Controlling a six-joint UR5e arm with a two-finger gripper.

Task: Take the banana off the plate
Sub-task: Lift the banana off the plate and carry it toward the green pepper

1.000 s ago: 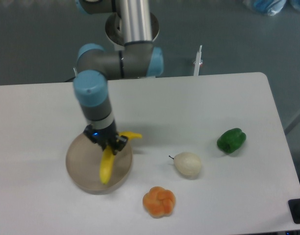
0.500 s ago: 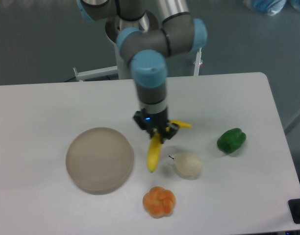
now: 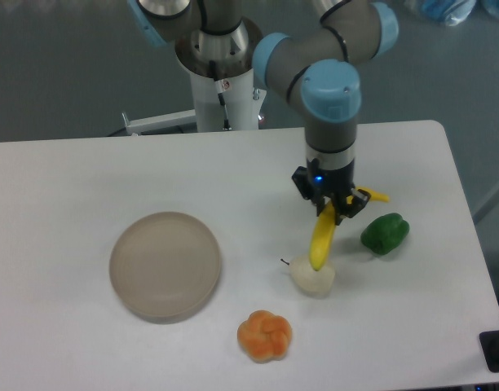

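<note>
Since the banana (image 3: 322, 237) is clamped around its middle by the jaws, it hangs tip-down over the pear (image 3: 313, 274), well clear of the bare plate (image 3: 165, 265); pick judged done

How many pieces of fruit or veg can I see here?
4. The curved yellow banana hangs in the gripper above the pale cream pear; the green bell pepper lies to its right; the lobed orange fruit sits near the front. The round beige plate holds none.
</note>
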